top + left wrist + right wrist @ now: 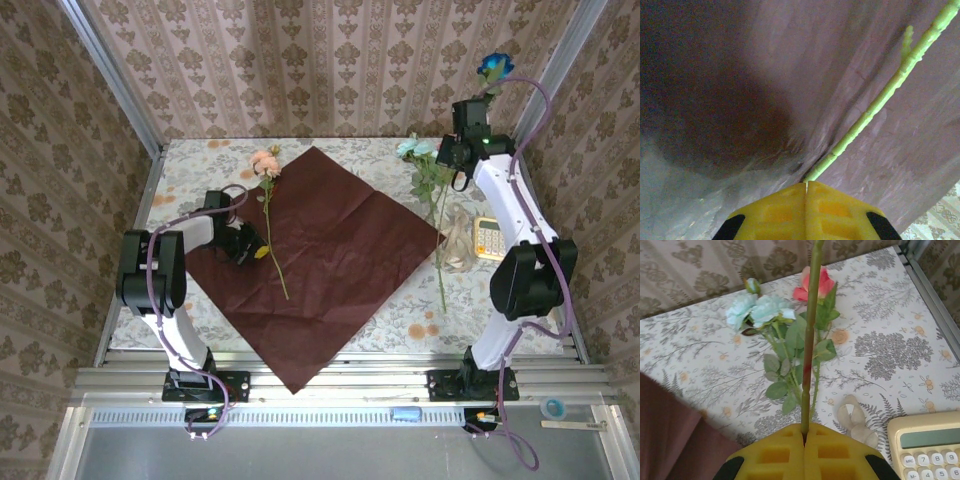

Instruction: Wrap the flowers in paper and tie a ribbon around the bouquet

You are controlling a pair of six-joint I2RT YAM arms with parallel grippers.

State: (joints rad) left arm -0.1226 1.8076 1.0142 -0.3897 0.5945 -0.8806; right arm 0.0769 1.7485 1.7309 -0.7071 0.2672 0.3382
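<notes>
The dark red paper [320, 260] lies flat as a diamond in the middle of the table. A pink flower [266, 162] rests on it, its green stem [875, 107] running toward the near edge. My left gripper [255, 248] [806, 185] is low on the paper and shut on that stem. My right gripper [478, 105] [805, 429] is raised at the back right, shut on the stem [810, 340] of a blue flower [495, 67]. Teal flowers [760, 307] [412, 148] and a red one [812, 285] lie on the cloth right of the paper. The cream ribbon [855, 422] [458, 245] lies bunched beside them.
A beige calculator [487, 238] [927, 445] sits on the right next to the ribbon. Patterned walls close in the table on the back and both sides, with a metal frame rail [932, 295] along the right edge.
</notes>
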